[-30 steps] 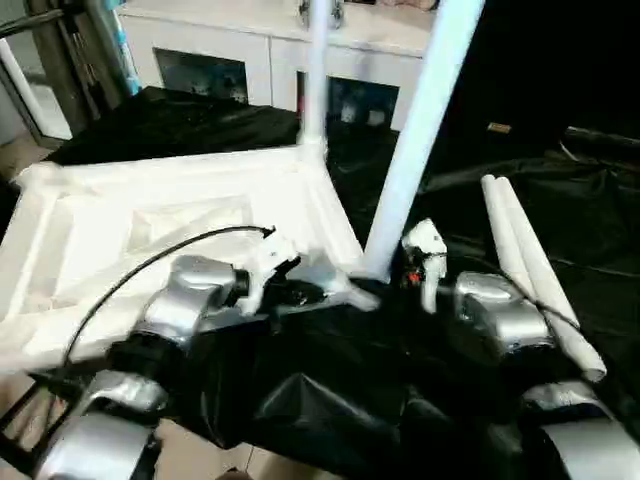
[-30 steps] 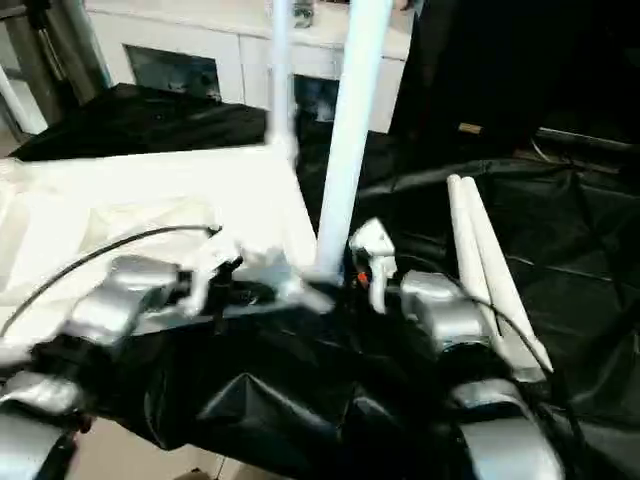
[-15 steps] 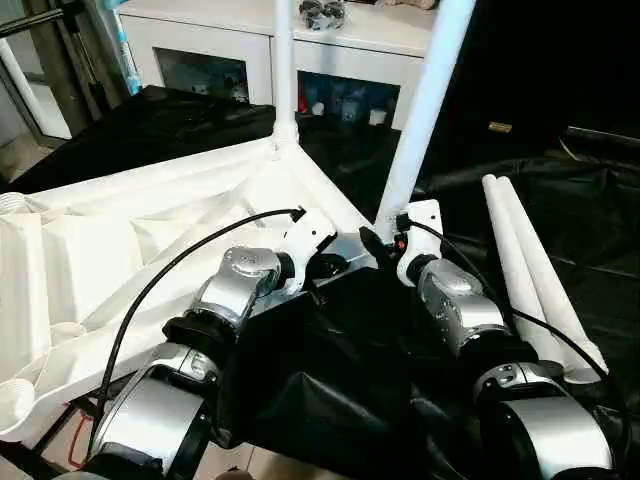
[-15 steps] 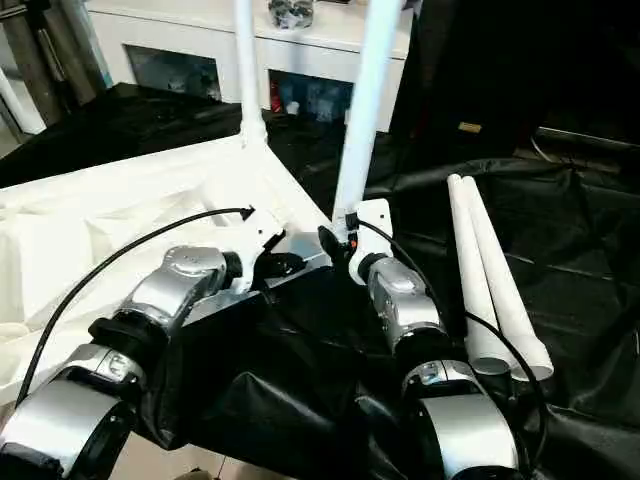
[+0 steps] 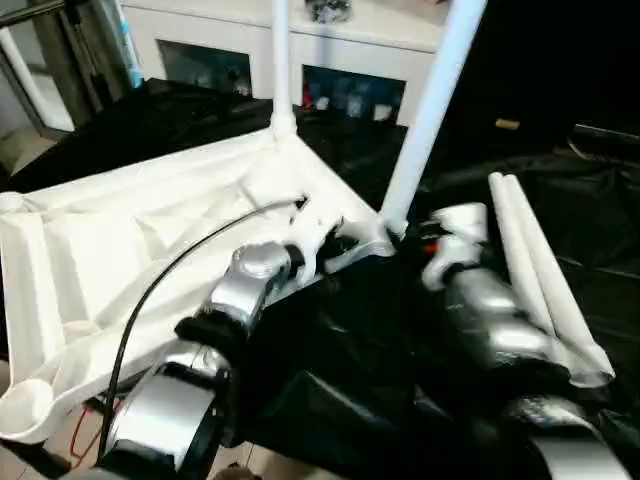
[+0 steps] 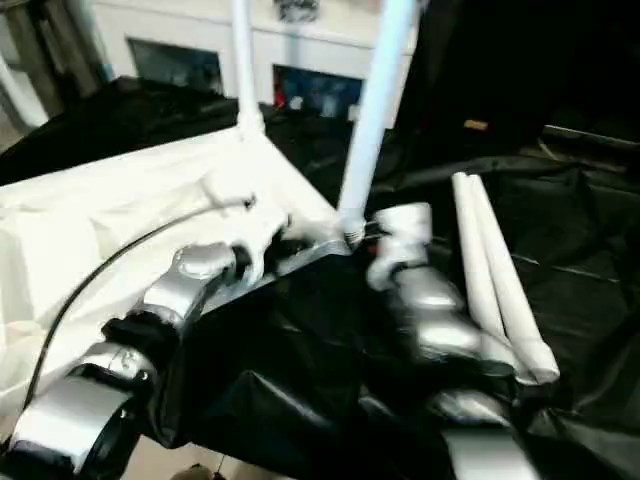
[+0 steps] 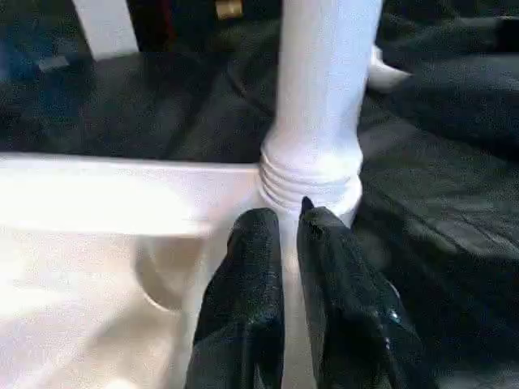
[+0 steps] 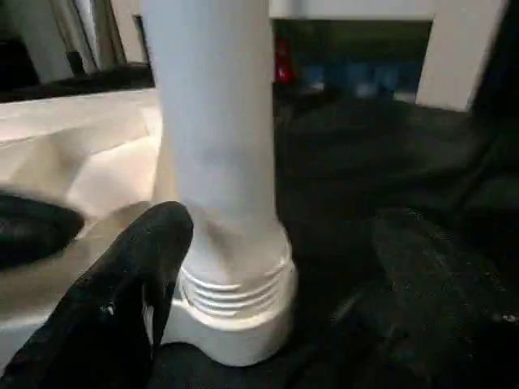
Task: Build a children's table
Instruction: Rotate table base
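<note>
Tabletop [image 5: 120,240] lies upside down on black sheeting [image 5: 330,370], two legs standing in its corner sockets. Left gripper [image 7: 288,223], fingers nearly together and pinching nothing, sits at the near leg [image 7: 324,105] by its ridged base. Right gripper [image 8: 268,267] stands half open just right of that leg. Two loose legs [image 5: 540,270] lie rightward.

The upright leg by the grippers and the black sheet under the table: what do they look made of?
The upright leg looks like smooth white moulded plastic: even matte surface, ridges formed at its base. The black sheet seems thin plastic film or coated fabric: it wrinkles and shows glossy highlights.
</note>
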{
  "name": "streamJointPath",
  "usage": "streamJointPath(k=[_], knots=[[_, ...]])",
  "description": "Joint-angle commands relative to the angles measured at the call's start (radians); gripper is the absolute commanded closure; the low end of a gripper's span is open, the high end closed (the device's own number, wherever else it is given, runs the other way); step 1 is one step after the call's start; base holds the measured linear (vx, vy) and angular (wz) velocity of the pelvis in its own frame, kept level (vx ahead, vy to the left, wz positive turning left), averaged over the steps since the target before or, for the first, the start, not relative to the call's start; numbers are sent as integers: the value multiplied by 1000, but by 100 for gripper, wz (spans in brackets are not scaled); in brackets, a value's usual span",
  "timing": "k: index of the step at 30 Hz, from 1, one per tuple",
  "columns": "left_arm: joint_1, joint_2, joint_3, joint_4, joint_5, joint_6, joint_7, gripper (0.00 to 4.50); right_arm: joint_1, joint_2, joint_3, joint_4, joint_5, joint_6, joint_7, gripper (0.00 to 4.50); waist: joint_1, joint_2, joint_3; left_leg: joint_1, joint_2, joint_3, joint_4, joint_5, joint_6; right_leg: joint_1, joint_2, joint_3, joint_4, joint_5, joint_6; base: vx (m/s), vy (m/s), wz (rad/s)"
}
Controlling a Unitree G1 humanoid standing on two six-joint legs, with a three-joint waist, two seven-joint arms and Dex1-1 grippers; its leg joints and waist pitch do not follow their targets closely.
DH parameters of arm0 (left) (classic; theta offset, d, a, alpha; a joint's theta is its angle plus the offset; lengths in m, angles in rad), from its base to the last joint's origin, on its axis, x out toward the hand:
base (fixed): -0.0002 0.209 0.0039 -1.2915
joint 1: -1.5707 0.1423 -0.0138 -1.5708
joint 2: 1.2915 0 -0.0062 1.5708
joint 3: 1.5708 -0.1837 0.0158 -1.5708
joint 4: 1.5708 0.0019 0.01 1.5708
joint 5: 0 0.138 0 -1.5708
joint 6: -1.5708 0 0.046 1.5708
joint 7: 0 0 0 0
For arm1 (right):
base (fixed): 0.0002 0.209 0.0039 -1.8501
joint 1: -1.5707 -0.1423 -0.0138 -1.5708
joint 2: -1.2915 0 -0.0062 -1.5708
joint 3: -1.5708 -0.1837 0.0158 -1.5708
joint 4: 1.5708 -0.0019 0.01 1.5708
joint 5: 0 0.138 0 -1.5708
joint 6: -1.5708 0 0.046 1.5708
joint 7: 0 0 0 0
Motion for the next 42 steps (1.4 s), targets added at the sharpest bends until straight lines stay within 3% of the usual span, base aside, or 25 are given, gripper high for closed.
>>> streamJointPath(k=[1,3,4,7,8,9,10,11,12,13,15,18,19,20,23,26,29,32,33,35,36,38,39,42], knots=[[2,13,12,-35,8,-19,39,362,41,-4,53,-38,1,47,55,55,3,-7,-70,7,15,3,-48,-66,122,74,-69,36,-50,94,-240,0,0,0],[20,63,40,-90,25,-19,109,362,68,-7,103,-48,-20,86,93,55,-4,-9,-66,3,19,-1,-55,-112,92,74,-71,33,-56,-14,-227,0,0,0],[33,98,53,-121,42,-10,144,362,77,-5,122,-63,-31,116,90,55,-8,-10,-65,6,20,0,-57,-135,75,68,-71,33,-62,-66,-216,0,0,0],[55,149,70,-168,71,14,186,362,79,-2,137,-71,-41,152,80,55,-15,-9,-61,3,21,-3,-61,-134,47,65,-69,34,-62,-110,-196,0,0,0],[75,184,89,-207,85,39,209,362,74,0,148,-64,-52,155,76,55,-12,-5,-63,12,25,-2,-60,-137,33,60,-72,35,-61,-116,-193,0,0,0],[127,256,142,-302,105,108,250,362,70,3,165,-65,-65,192,72,55,-14,-15,-62,11,23,0,-59,-128,35,60,-70,37,-61,-101,-194,0,0,0],[127,256,142,-302,105,108,250,362,70,3,165,-65,-65,192,72,55,-17,-11,-61,3,24,-5,-62,-108,28,64,-69,35,-49,-66,-199,0,0,0],[187,328,187,-383,129,166,266,362,61,10,175,-55,-80,203,60,55,-13,-7,-65,14,26,-2,-58,-101,26,56,-70,35,-50,-53,-200,0,0,0],[187,328,187,-383,129,166,266,362,61,10,175,-55,-80,203,60,55,-17,-5,-65,8,22,-2,-57,-69,29,58,-65,36,-43,0,-207,0,0,0],[216,363,196,-409,149,185,273,362,54,16,177,-46,-81,209,52,55,-13,-6,-65,15,21,2,-55,-66,31,53,-62,35,-44,14,-209,0,0,0],[275,429,201,-450,192,229,287,362,39,27,181,-21,-84,209,37,55,-13,-7,-64,9,19,1,-56,-49,36,55,-61,35,-39,41,-213,0,0,0],[340,473,249,-477,189,309,321,380,11,48,189,13,-82,214,30,91,-5,-7,-60,17,23,2,-61,-98,18,48,-65,36,-43,-14,-216,0,0,0],[358,481,249,-475,180,328,305,399,-2,57,191,27,-83,219,25,101,-4,-20,-58,17,22,4,-62,-108,16,47,-64,36,-47,-32,-212,0,0,0],[370,483,247,-485,176,346,297,399,-10,62,193,36,-88,222,18,101,1,-8,-57,18,21,1,-65,-127,4,46,-66,38,-47,-60,-206,0,0,0],[410,492,233,-511,182,406,276,437,-36,81,197,70,-100,226,-2,137,3,-7,-57,22,24,1,-68,-156,-23,41,-66,38,-49,-66,-202,0,0,0],[433,499,221,-543,199,453,278,449,-49,92,198,99,-111,215,-15,166,7,-12,-59,18,21,-1,-67,-153,-31,49,-68,39,-45,-39,-197,0,0,0],[442,514,191,-549,189,516,217,450,-65,103,202,144,-121,191,-35,182,8,-7,-60,18,17,-1,-66,-141,-33,48,-67,40,-44,-36,-197,0,0,0],[463,529,155,-591,150,550,113,450,-89,119,201,194,-127,172,-44,218,2,-5,-60,13,16,-3,-67,-147,-39,51,-68,40,-44,-42,-203,0,0,0],[466,531,148,-595,140,548,90,450,-94,122,200,205,-128,168,-43,225,3,-1,-59,17,16,-2,-66,-155,-41,47,-66,40,-45,-44,-204,0,0,0],[478,537,125,-643,101,575,17,450,-103,124,198,224,-131,160,-47,237,5,-3,-60,16,18,-2,-66,-160,-42,50,-68,41,-43,-38,-211,0,0,0],[499,556,77,-739,31,614,-116,450,-111,125,196,241,-134,153,-49,247,6,1,-60,19,18,-2,-67,-165,-47,47,-68,40,-43,-43,-215,0,0,0],[500,562,58,-772,6,647,-156,450,-116,125,196,251,-134,149,-50,272,5,1,-60,20,18,-2,-67,-163,-50,47,-65,39,-40,-36,-218,0,0,0],[496,566,38,-794,-14,658,-200,450,-124,125,194,268,-136,140,-50,272,5,0,-55,25,16,3,-67,-197,-49,41,-62,41,-47,-60,-219,0,0,0],[487,579,-17,-830,-53,637,-321,450,-137,126,192,294,-143,123,-49,298,5,0,-53,18,15,-1,-71,-222,-55,47,-66,43,-52,-119,-204,0,0,0]])
